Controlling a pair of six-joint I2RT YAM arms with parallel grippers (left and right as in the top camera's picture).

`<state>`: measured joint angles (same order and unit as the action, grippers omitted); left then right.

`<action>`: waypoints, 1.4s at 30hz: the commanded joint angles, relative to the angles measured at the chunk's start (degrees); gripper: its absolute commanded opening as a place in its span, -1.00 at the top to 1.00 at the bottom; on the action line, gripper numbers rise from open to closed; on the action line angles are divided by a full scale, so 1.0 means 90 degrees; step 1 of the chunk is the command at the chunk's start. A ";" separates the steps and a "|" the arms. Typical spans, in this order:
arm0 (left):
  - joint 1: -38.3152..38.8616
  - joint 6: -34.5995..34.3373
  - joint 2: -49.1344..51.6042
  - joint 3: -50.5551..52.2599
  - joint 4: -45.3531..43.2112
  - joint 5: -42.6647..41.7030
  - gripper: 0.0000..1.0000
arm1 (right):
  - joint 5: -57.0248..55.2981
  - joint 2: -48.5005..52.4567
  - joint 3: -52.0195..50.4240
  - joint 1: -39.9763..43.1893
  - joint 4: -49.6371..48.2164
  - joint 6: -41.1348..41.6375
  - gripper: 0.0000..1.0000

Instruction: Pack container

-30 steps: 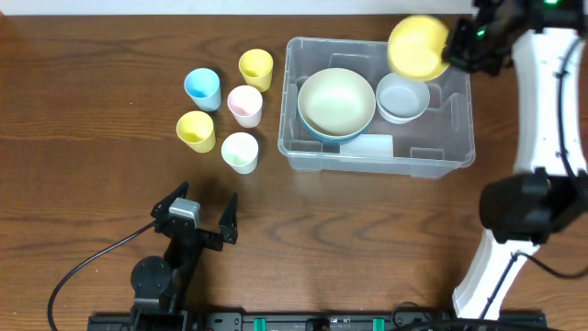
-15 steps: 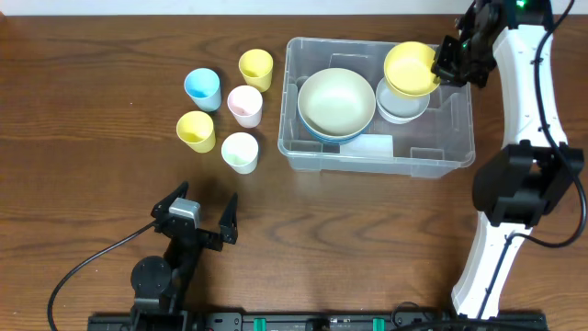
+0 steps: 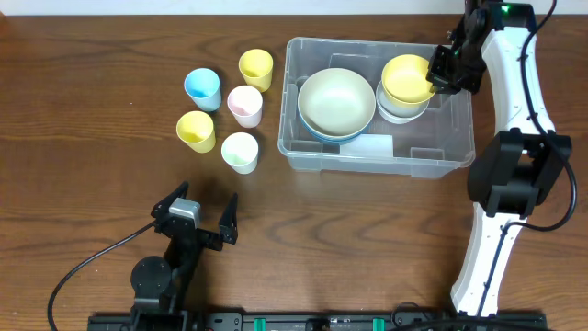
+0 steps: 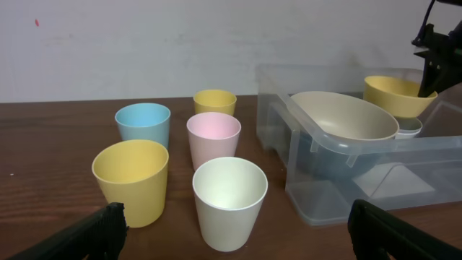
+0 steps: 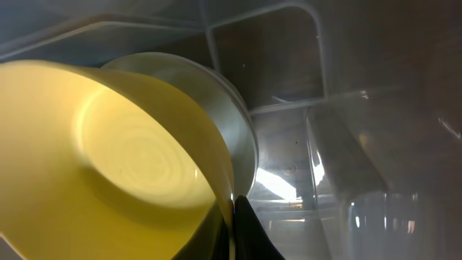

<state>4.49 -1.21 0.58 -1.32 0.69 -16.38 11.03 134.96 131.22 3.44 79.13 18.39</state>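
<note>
A clear container (image 3: 432, 138) sits on the brown tabletop (image 3: 83, 184), right of centre, with its long axis running left to right. In its left half a wide cream bowl (image 3: 336, 99) rests on a blue one. In its right half lies a pale bowl (image 3: 401, 108).

The right claw (image 3: 441, 75) is inside the container's far right corner, pinched shut on the right-hand rim of a yellow bowl (image 3: 407, 77). The wrist view shows a dark fingertip (image 5: 244, 230) pressed against that rim. The yellow bowl sits tilted over the pale bowl, overlapping it. Whether the two touch cannot be told.

The white right arm (image 3: 519, 101) rises from its base at the front right and reaches away along the container's right end. Its wrist is bent down and leftward into the bin.

The coming move seems to turn on that tilt. The pale bowl lies just below and left of the claw, so the yellow bowl should nest once it is released.

The left claw (image 3: 200, 210) is held well above the tabletop at the front left, gaping wide and holding nothing. It is well apart from the container and faces a cluster of cups (image 3: 245, 104) standing left of the bin.
</note>
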 commanded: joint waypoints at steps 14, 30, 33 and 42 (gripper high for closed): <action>-0.0034 0.0085 -0.0039 0.0121 0.0211 -0.0107 -0.96 | 0.0996 0.0032 0.0214 -0.0002 -0.0100 -0.0444 -0.62; -0.0034 0.0085 -0.0039 0.0121 0.0211 -0.0107 -0.96 | 0.0396 -0.0799 0.3818 0.1127 0.2023 0.0376 -0.88; -0.0034 0.0085 -0.0039 0.0121 0.0209 -0.0107 -0.96 | 0.0641 -0.1185 0.3679 0.1734 0.2023 0.0415 -0.96; -0.0034 0.0085 -0.0039 0.0121 0.0209 -0.0107 -0.96 | 0.0464 -0.2968 0.1025 0.2671 0.2021 0.0022 -0.98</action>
<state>4.49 -1.23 0.58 -1.32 0.69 -16.38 17.50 113.65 150.15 27.57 96.95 20.32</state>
